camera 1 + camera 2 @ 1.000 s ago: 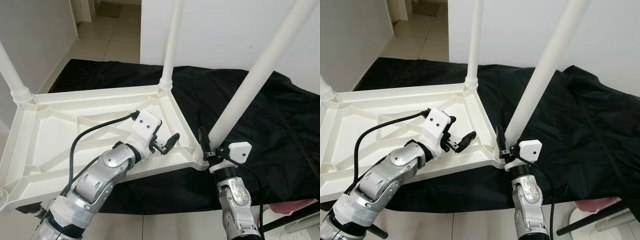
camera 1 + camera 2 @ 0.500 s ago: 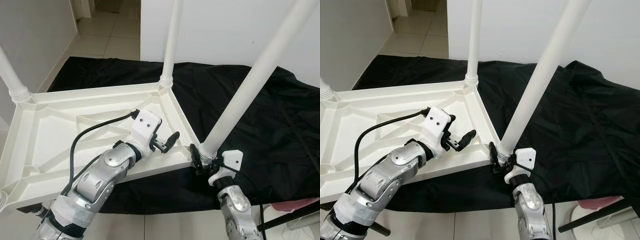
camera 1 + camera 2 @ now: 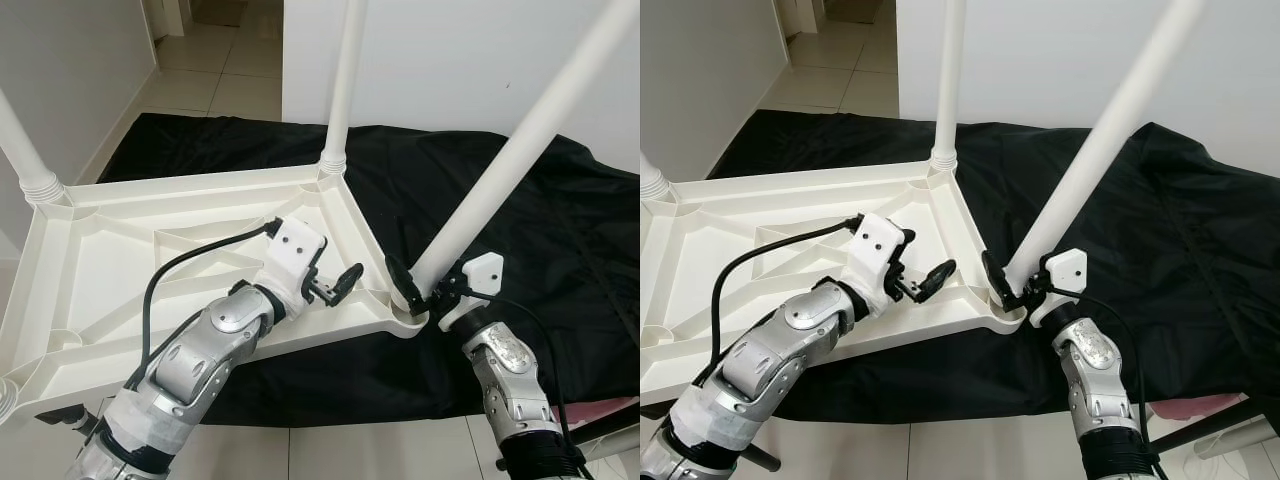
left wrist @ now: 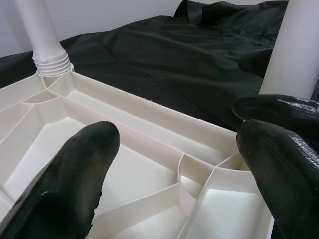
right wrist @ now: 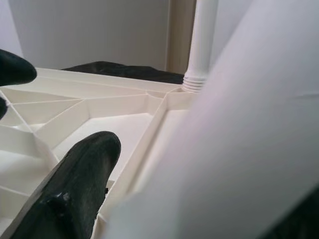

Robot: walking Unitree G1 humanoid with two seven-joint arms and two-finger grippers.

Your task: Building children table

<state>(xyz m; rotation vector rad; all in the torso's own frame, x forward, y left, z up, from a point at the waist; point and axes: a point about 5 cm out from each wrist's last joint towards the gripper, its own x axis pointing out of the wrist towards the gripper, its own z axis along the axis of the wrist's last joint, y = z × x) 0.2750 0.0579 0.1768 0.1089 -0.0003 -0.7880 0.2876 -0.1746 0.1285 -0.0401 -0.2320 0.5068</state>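
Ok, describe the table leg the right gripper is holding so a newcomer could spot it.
Start at the upturned white tabletop on the black cloth. At its near right corner, the right gripper clasps a white leg. It alone leans sharply; the others stand upright.

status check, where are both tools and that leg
Right tool shut on tilted leg at near corner socket. Left tool open over upturned tabletop. Leg not upright yet. Nothing blocking.

A black cloth (image 3: 520,220) covers the floor from 9 to 3 o'clock. Beige floor tiles (image 3: 215,75) run off toward 11 o'clock into a passage, beside a grey wall (image 3: 70,80) at 10. A white wall (image 3: 440,60) stands at 12 to 1. Light is even and soft.
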